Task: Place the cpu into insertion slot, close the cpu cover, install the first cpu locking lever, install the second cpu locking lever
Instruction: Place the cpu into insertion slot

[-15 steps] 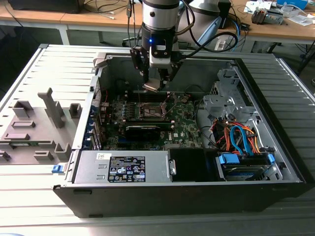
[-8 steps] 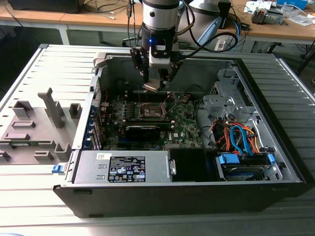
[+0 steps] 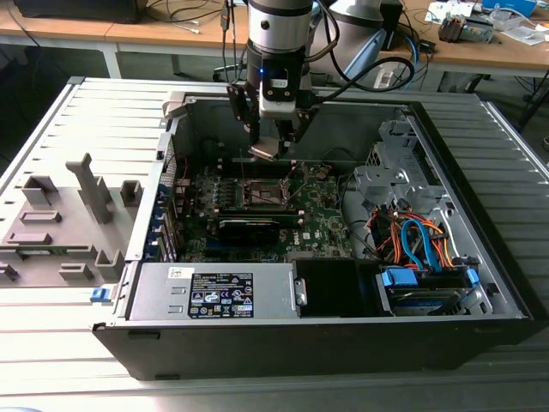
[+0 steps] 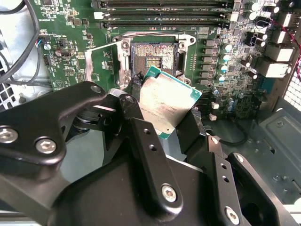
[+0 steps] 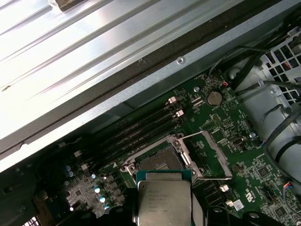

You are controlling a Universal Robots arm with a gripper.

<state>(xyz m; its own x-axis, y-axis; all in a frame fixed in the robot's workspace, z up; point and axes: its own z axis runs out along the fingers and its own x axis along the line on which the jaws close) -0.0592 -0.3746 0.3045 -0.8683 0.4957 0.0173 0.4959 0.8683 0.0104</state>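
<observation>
"The cpu point(image 4: 167, 106), where have you got it, and why up there?"

"From the big things down: my claw point(image 3: 273, 142) hangs inside the open computer case point(image 3: 360, 339), over the green motherboard point(image 3: 319, 216). Below my fingertips and a little ahead of them sits the insertion slot point(image 4: 154, 55), its dark centre bare. The cpu is pinched between my fingers point(image 4: 193, 129), clear of the slot and touching nothing else. A thin locking lever point(image 5: 217, 153) stands swung out beside the slot. I take that as the reason the socket lies open for the chip."

"Why grip it by the edges?"

"So the underside stays free, I'd judge, and the chip can go down flat. My fingers are closed on two opposite edges, with nothing across the face."

"Which way does it point?"

"Metal face up toward my wrist, flat side roughly level with the board, though in the exterior view it looks slightly tipped. It is near enough square that I'd claim no long axis. In the second wrist view its edges sit skewed against the slot's edges. In the first wrist view they look closer to square with it."
</observation>
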